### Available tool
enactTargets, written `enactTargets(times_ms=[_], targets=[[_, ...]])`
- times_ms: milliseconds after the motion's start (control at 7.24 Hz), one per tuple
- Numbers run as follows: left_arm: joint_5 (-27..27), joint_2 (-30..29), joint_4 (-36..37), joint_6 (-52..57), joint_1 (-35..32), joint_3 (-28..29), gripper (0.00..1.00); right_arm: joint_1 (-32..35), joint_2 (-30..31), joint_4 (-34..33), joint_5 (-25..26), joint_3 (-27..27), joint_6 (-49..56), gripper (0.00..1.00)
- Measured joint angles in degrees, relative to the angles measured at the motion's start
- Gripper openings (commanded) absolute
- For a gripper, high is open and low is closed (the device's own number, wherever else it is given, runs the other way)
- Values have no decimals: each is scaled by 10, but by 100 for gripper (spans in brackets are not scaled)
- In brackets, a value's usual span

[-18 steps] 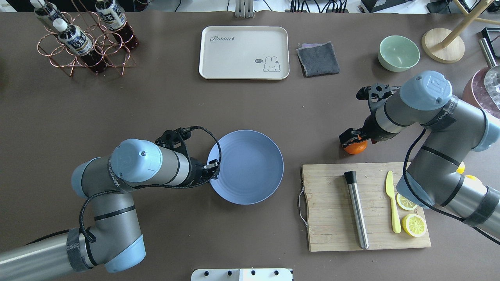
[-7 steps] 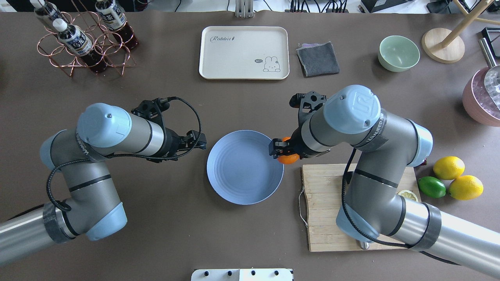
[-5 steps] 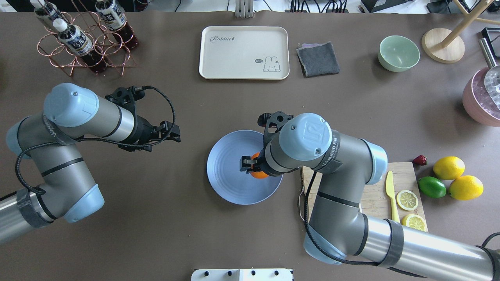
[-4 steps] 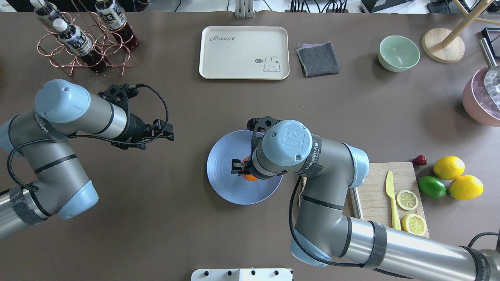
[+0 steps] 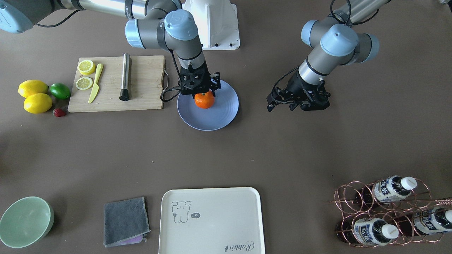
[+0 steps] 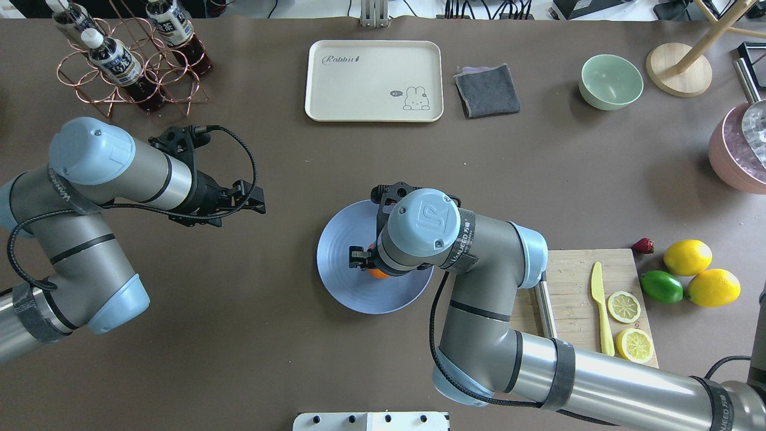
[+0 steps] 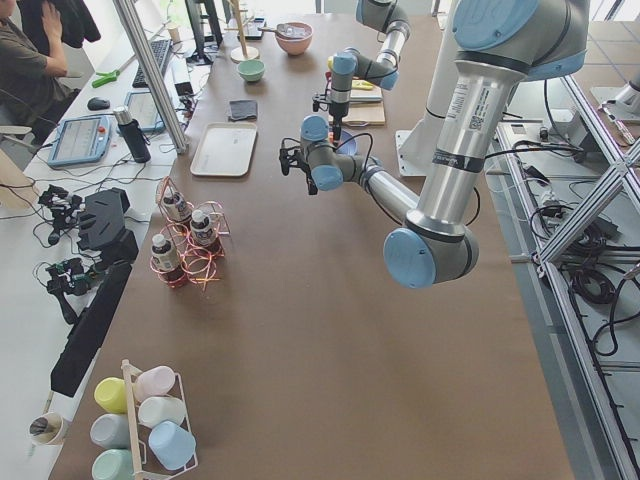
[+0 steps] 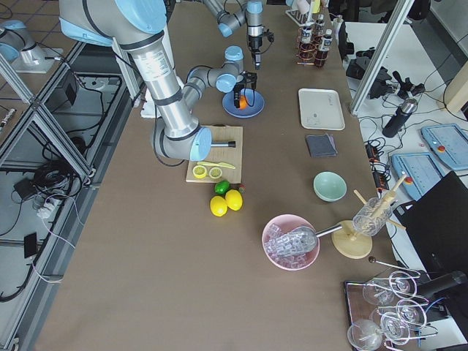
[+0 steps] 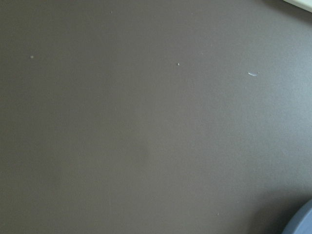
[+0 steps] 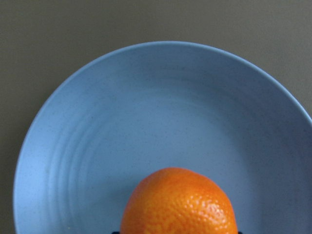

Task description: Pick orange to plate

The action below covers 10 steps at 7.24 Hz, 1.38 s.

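1. Exterior front-facing view: the right gripper (image 5: 203, 92) points straight down and is clenched on the orange (image 5: 204, 101), a small, round, bright-orange fruit with one finger on each side.
2. The orange lies directly under this claw, over the inner part of the plate (image 5: 219, 118), a round, flat, pale blue-lavender dish. Whether the fruit's underside touches the plate cannot be told.
3. Right wrist-mounted view: the orange fills the lower centre, and the plate's faintly ringed surface spreads ahead of the claw and to both sides.
4. Overhead exterior view: the left gripper (image 6: 256, 199) hangs over the bare brown tabletop (image 6: 287, 179), well apart from the plate. Its fingers are spread and grasp nothing.
5. Left wrist-mounted view: only tabletop shows, with a sliver of plate rim at the lower right corner and the white tray's edge at the upper right.
6. A rectangular bamboo cutting board (image 5: 146, 88) lies just beside the right claw, on the side away from the left gripper. It carries a steel rod (image 5: 125, 76), a yellow knife (image 5: 94, 84) and two lemon slices (image 5: 86, 67).
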<state>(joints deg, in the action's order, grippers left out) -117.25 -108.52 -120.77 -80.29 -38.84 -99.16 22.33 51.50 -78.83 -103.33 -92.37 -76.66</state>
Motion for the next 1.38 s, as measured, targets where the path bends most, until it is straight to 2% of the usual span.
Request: enactTargets(times_ms=[415, 691, 967, 1244, 1382], targets=[[-2, 1, 1, 0, -6, -11, 97, 1, -3, 1, -1, 0, 2, 100], [-37, 22, 2, 6, -46, -47, 97, 35, 20, -25, -18, -59, 13, 100], [-99, 64, 4, 103, -112, -57, 97, 119, 101, -52, -90, -135, 92, 100], [-180, 138, 4, 283, -217, -42, 97, 223, 197, -55, -177, -167, 207, 100], [-198, 174, 5, 368, -260, -28, 97, 274, 258, -54, -209, -177, 296, 100]])
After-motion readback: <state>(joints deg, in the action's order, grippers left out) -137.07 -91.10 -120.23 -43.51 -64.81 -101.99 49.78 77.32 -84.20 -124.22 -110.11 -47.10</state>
